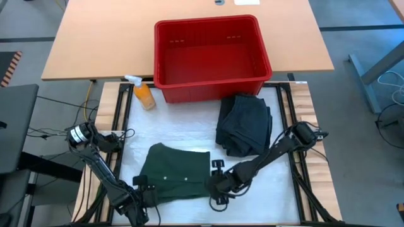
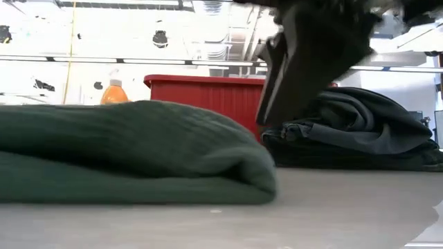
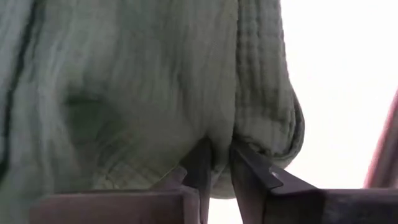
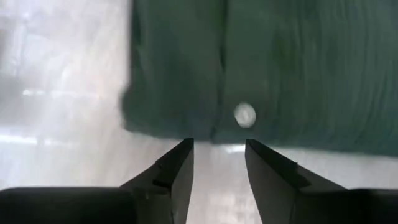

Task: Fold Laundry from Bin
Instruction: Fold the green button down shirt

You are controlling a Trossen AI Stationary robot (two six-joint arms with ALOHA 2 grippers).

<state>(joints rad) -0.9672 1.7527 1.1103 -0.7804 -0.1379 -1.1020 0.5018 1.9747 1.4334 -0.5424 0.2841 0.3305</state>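
At lower left of the high view, the left end effector (image 1: pixel 140 205) is seen at the near-left corner of the dark green garment (image 1: pixel 175 174); in the left wrist view its fingers (image 3: pixel 202 168) are nearly pressed together with a fold of the green cloth (image 3: pixel 155 93) pinched between them. An orange spray bottle (image 1: pixel 144 94) stands on the table (image 1: pixel 189 126) at upper left, just beside the red bin (image 1: pixel 211 57), which is placed at top centre, upright. The green garment is spread flat and folded at lower centre of the white table surface. At its right edge the right end effector (image 1: pixel 218 186) is positioned; in the right wrist view its fingers (image 4: pixel 177 171) are spread apart, nothing held, with the buttoned green hem (image 4: pixel 261 81) just beyond the tips. A black folded garment (image 1: pixel 245 125) is piled right of centre, just below the bin's near-right corner, well apart from both end effectors.
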